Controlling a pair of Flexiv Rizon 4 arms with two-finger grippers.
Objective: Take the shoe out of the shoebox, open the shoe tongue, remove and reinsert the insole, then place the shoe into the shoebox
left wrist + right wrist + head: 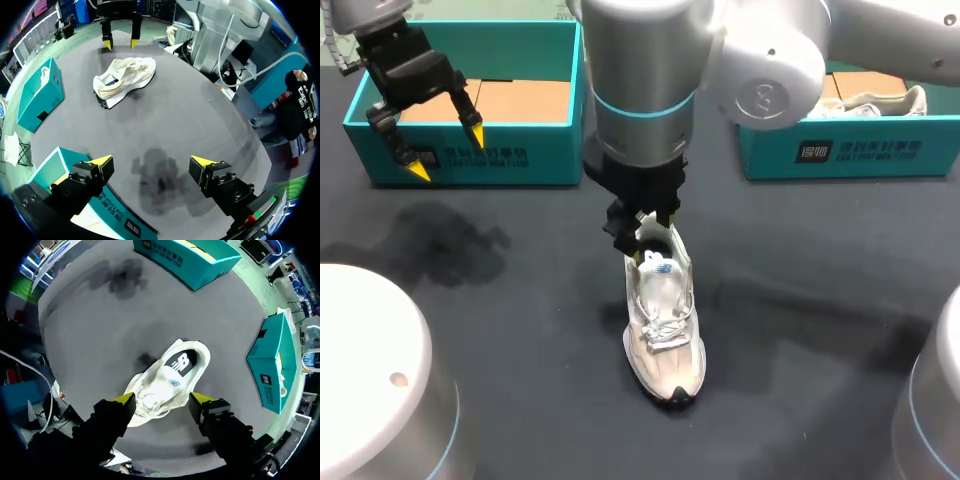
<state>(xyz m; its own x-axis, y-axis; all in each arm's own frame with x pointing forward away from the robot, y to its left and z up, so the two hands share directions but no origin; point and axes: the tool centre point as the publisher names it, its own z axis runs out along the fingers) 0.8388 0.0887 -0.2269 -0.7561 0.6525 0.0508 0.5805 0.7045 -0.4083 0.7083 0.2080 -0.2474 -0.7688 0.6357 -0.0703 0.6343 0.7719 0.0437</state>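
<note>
On your dark table [520,340] the white shoe [665,320] lies under the right tool [160,402], spread wide and empty like the left tool [151,161]

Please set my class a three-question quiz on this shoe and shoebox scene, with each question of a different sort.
1. True or false: the shoe lies inside a shoebox.
2. Choose one. The left gripper is: A) shut on the shoe; B) open, over the front edge of the left shoebox; C) resting on the shoe's toe.
3. Fill the gap: the gripper hanging open over the shoe's heel end is the ___ gripper.

Key: 1 false, it lies on the table; 2 B; 3 right.
</note>
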